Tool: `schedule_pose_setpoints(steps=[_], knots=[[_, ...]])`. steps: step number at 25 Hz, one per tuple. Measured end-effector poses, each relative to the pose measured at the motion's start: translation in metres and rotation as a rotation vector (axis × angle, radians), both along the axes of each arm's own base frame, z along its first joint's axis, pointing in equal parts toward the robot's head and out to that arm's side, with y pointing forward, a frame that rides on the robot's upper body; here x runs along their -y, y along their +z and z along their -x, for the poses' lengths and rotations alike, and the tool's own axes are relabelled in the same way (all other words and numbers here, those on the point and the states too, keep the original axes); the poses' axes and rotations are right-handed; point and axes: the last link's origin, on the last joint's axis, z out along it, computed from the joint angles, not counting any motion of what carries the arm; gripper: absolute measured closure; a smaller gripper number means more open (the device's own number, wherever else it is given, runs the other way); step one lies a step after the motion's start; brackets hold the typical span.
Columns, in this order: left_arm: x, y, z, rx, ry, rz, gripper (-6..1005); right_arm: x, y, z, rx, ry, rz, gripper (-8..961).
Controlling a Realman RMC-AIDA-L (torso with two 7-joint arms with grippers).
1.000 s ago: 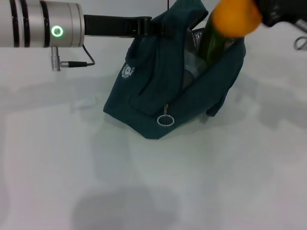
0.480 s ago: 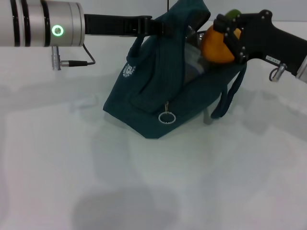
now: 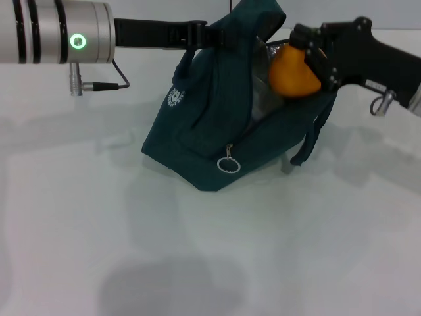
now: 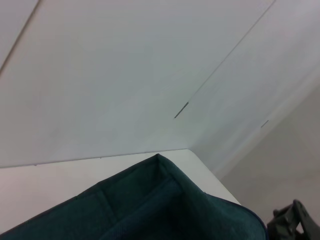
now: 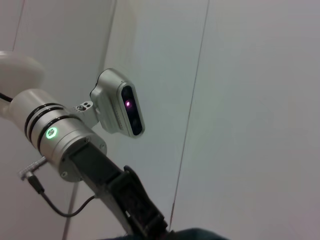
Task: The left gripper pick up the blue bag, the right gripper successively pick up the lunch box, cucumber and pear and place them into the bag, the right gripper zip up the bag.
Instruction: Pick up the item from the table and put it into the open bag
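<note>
The blue bag (image 3: 204, 131) hangs tilted over the white table, its mouth open towards the right. My left gripper (image 3: 209, 34) is shut on the bag's upper edge and holds it up; the same gripper (image 5: 137, 207) also shows in the right wrist view. The orange-yellow pear (image 3: 293, 74) sits in the bag's mouth, with my right gripper (image 3: 304, 60) shut on it from the right. The bag's cloth (image 4: 150, 210) fills the bottom of the left wrist view. The lunch box and the cucumber are hidden.
A metal zip ring (image 3: 228, 164) dangles from the bag's front side. A blue strap (image 3: 314, 135) hangs down on the bag's right. The white table (image 3: 197, 250) spreads out in front of the bag.
My right gripper has come down and to the left, bringing the pear from above the bag into its mouth. The cucumber that stood in the opening no longer shows. The left arm stayed still.
</note>
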Motion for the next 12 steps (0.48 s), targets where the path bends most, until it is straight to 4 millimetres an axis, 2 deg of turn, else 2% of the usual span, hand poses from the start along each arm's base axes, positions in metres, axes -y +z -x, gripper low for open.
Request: schedule_pose_setpoints(steps=[7,12], knots=[[0.001,-0.001,-0.001,0.003,-0.001,0.005,933,-0.011,0.008,0.016,0.013,0.05,-0.037,884],[0.002,-0.002,0.0,0.004,0.001,0.007,933,-0.011,-0.006,0.001,0.077,-0.023,-0.018,881]])
